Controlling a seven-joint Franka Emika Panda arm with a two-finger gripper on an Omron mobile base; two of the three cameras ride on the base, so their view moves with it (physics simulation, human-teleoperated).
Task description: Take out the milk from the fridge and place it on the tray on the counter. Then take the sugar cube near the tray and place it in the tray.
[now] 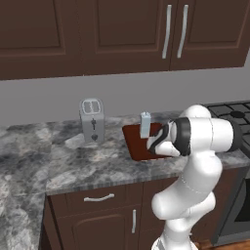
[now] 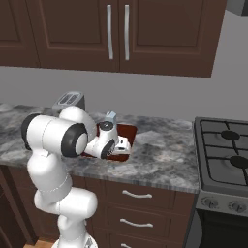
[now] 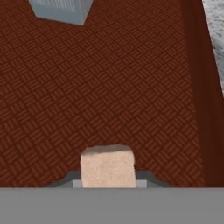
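The milk (image 1: 145,125) is found standing upright on the tray (image 1: 134,141), which lies on the counter (image 1: 73,161) to the right of the toaster (image 1: 92,120); the first half of the task is judged complete. In the hand view, a pale beige sugar cube (image 3: 107,166) is seen clamped between the two dark tips of the gripper (image 3: 107,180), the jaws being closed against its sides. The cube is held directly over the woven floor of the tray (image 3: 87,100), with the tray's raised rim (image 3: 199,87) running along the right of that view and the grey counter (image 3: 216,26) beyond it. The base of the milk (image 3: 61,11) is seen at the top left of the same view, well apart from the cube. From the right base view, the gripper (image 2: 122,145) is seen low over the near part of the tray (image 2: 130,130), with the milk (image 2: 110,117) standing behind it. The coming move is judged to turn on one relation: the tray floor lies straight ahead of the fingers along the line of the hand, inside the rim, so that a short descent and release would suffice. How close the cube stands to the floor cannot be told. The milk is judged far enough off not to be struck.
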